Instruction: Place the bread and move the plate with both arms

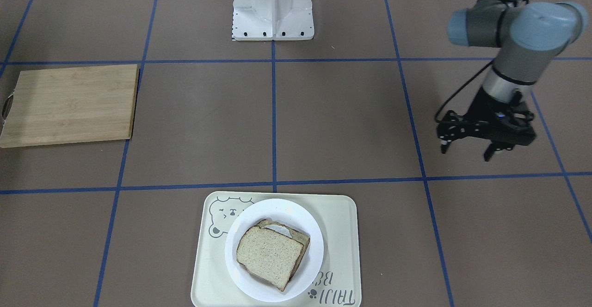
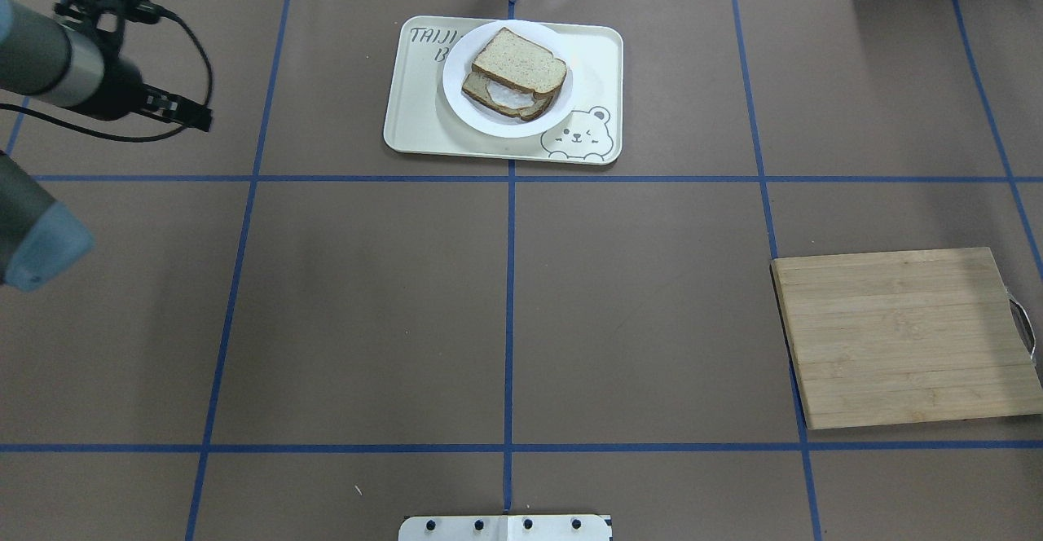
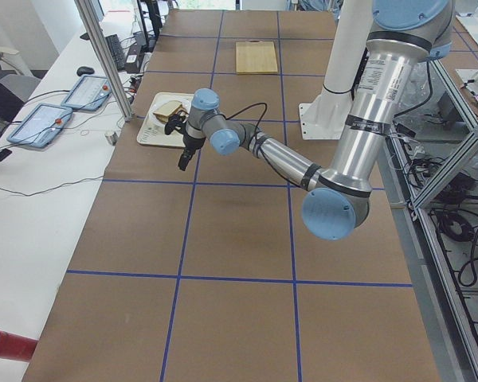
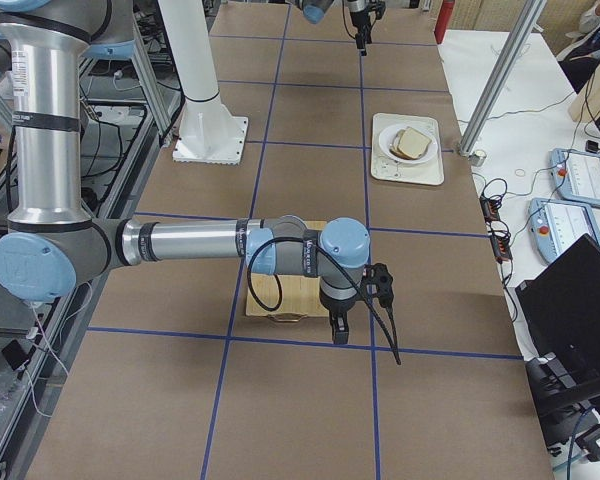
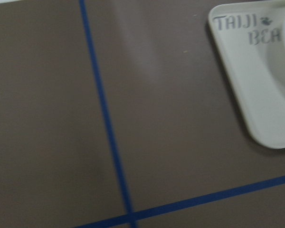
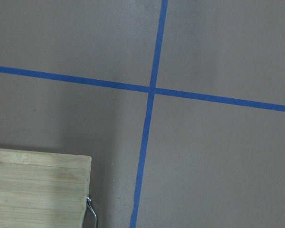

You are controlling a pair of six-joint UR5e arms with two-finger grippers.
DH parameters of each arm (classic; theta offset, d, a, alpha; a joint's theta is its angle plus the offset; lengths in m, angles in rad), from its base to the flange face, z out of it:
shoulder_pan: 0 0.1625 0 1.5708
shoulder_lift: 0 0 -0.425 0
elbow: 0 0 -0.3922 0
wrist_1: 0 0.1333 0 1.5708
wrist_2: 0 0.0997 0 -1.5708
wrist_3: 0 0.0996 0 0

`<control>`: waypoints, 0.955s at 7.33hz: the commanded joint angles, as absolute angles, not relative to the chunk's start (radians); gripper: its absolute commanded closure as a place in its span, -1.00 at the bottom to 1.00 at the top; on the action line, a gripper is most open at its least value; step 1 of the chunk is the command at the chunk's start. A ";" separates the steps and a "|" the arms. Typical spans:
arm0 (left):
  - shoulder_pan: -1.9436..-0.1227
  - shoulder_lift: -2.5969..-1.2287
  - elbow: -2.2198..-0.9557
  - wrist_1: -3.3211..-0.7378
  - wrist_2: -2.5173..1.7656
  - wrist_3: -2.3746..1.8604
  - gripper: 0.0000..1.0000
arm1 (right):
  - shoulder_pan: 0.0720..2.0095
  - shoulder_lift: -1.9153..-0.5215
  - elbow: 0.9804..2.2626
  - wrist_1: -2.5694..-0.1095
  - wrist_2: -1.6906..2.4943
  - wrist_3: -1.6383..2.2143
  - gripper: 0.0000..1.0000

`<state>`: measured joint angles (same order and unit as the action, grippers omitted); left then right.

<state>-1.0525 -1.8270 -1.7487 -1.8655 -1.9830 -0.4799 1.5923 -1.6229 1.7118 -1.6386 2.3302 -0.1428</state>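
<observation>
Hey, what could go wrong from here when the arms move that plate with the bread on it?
1. The bread lies skewed on the lower slice, so it may slide off if the plate tilts or jerks.
2. The plate rests on a smooth-looking tray near the far edge of the table; a sideways nudge might shift both instead of lifting the plate.

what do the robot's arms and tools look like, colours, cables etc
The two arms match. The left arm and the right arm have round silver tubes, grey joints and light-blue end caps. Each ends in a small black two-finger tool: the left tool and the right tool. A thin black cable loops loosely outside each wrist.
</observation>
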 commanded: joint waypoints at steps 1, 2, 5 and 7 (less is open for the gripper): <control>-1.249 -1.784 -1.744 -1.644 -2.047 -0.093 -0.96 | 1.592 -1.623 1.713 -1.638 2.332 -0.149 -1.00; -1.329 -1.769 -1.740 -1.540 -2.096 -0.015 -0.96 | 1.592 -1.623 1.712 -1.638 2.332 -0.149 -1.00; -1.535 -1.655 -1.659 -1.488 -2.203 0.239 -0.96 | 1.592 -1.637 1.715 -1.638 2.336 -0.147 -1.00; -1.560 -1.591 -1.655 -1.503 -2.200 0.230 -0.96 | 1.592 -1.638 1.715 -1.638 2.336 -0.149 -1.00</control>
